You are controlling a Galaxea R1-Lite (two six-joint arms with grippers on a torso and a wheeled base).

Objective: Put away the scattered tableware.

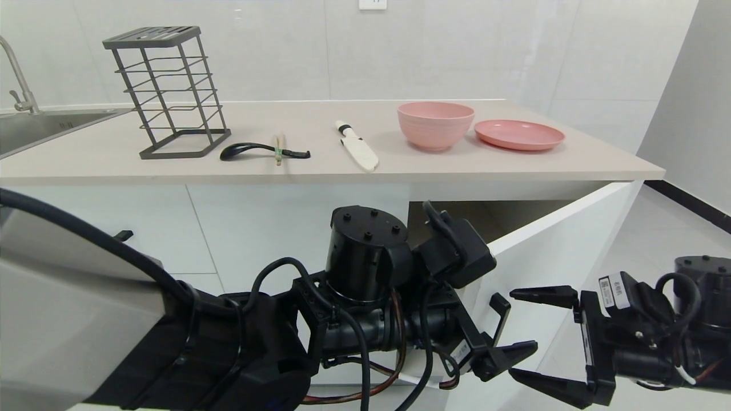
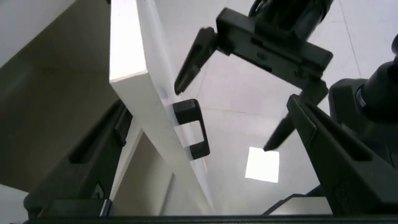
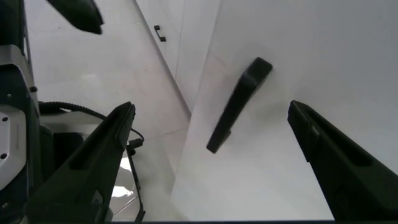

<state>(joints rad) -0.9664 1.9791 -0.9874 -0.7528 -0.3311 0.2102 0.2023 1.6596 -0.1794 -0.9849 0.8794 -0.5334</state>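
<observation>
On the counter (image 1: 320, 171) lie a black spoon (image 1: 251, 149), wooden chopsticks (image 1: 279, 148) across it, a white knife (image 1: 358, 146), a pink bowl (image 1: 435, 124) and a pink plate (image 1: 518, 134). Below the counter a white cabinet door (image 1: 542, 251) stands open, with a black handle (image 1: 501, 311) (image 2: 191, 127) (image 3: 239, 104). My left gripper (image 1: 494, 345) (image 2: 211, 168) is open, its fingers on either side of the door's edge by the handle. My right gripper (image 1: 534, 339) (image 3: 214, 162) (image 2: 239, 87) is open too, facing the handle from the other side.
A dark wire rack (image 1: 168, 91) stands at the counter's left, beside a steel sink (image 1: 40, 128) with a tap (image 1: 17, 80). A white tiled wall runs behind. The open cabinet (image 1: 485, 217) is dark inside. Bare floor lies to the right.
</observation>
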